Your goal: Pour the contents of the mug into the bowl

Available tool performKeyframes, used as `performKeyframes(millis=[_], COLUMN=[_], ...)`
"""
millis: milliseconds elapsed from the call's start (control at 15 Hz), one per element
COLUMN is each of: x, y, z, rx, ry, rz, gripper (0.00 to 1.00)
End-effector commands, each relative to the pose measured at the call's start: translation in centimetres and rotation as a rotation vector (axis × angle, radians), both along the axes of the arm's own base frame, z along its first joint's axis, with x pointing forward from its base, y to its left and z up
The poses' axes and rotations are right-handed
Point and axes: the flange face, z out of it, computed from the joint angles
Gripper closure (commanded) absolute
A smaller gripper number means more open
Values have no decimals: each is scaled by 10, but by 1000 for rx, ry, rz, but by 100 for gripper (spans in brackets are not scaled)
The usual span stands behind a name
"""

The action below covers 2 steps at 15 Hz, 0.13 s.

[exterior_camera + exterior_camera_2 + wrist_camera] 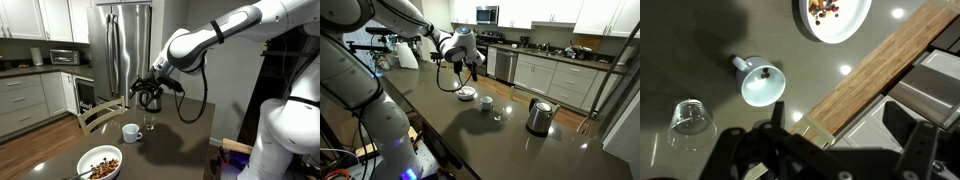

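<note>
The mug (762, 84) stands upright on the dark tabletop (180, 140), close to the edge where a wooden chair back (880, 70) runs. Its handle points away from that edge, and a small dark speck shows inside it. The bowl (832, 15), holding brownish bits of food, sits farther along the same edge and apart from the mug. A clear drinking glass (692, 118) stands just beside the mug on its inboard side. In an exterior view, a steel kettle (539, 117) stands beyond the glass, well apart from the bowl. I read the gripper (473, 68) as hanging above the mug, clear of the tabletop, with its jaws spread and nothing between them.
</note>
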Motion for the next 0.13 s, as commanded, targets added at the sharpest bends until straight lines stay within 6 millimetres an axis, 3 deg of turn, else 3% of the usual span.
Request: performKeyframes(millis=[0,67], x=[-1,-2], y=[1,1], z=[5,8], rx=[1,2], ry=[-3,-5], rz=[4,6], gripper=[0,0])
